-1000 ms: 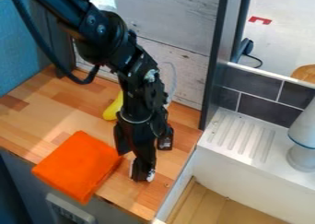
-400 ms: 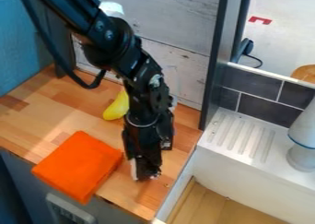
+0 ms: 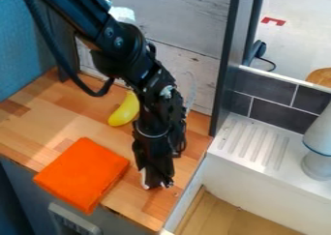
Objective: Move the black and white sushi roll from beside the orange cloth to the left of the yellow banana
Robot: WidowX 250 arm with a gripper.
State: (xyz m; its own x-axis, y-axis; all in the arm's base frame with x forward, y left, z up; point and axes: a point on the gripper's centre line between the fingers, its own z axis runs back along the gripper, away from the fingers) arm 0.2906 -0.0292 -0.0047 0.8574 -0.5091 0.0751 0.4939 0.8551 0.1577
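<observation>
The black claw [image 3: 157,184] is low at the near right part of the wooden tabletop [image 3: 48,120]; I cannot tell if it is apart or together. The folded, bright orange cloth [image 3: 81,175] lies just at its left, on the near edge. The smooth, yellow, curved object [image 3: 125,111] lies farther, beside the arm.

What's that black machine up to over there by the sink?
It's a robot arm, with its gripper low at the wooden counter, just to the right of a folded orange cloth in this view. I can't tell whether it is holding anything. A yellow, banana-like object lies farther back on the counter, and the cloth lies flat near the front edge.
</observation>
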